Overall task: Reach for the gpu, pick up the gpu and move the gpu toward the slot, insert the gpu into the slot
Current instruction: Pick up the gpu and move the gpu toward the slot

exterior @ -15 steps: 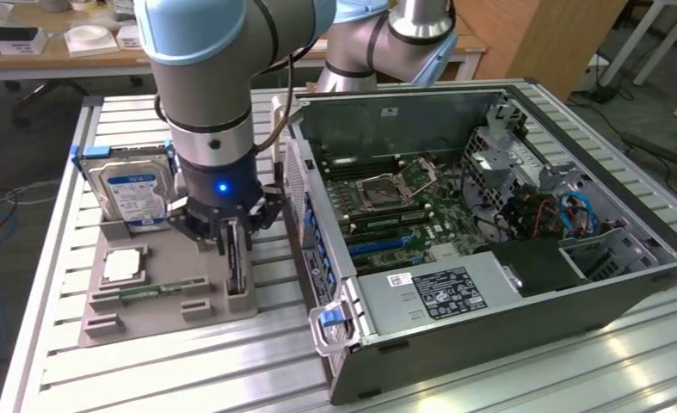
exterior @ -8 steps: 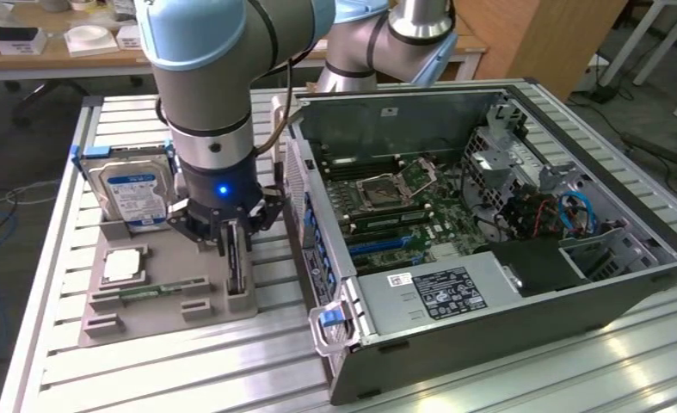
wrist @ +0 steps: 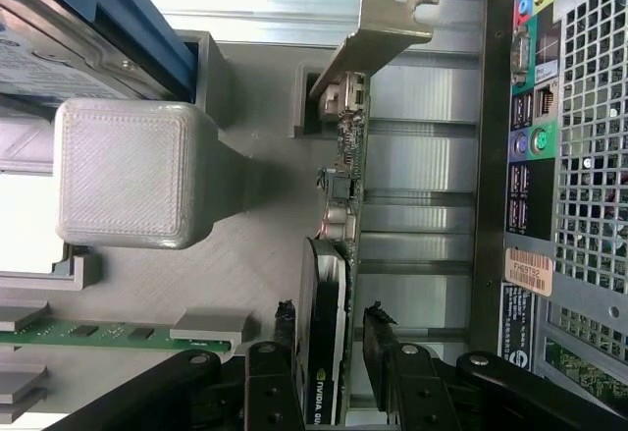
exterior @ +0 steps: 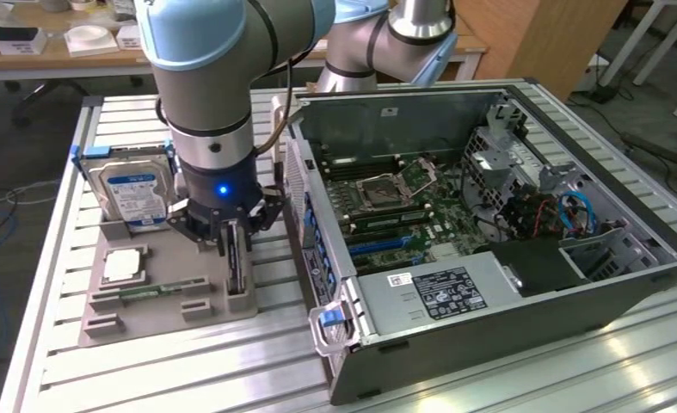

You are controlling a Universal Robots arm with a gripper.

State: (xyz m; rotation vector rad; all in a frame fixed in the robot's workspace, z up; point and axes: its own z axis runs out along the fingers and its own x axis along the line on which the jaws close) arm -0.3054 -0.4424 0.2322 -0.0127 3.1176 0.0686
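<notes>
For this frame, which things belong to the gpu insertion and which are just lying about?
Job: gpu, standing on edge in the grey tray; tool, open, straddling it; blue slot on the motherboard.
Lying about: hard drive; green memory stick; square chip.

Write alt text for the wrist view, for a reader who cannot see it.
The gripper, jaws open, straddles the gpu, which stands on edge in a grey holder. The computer case is beside it; a green memory stick lies in the holder.
</notes>
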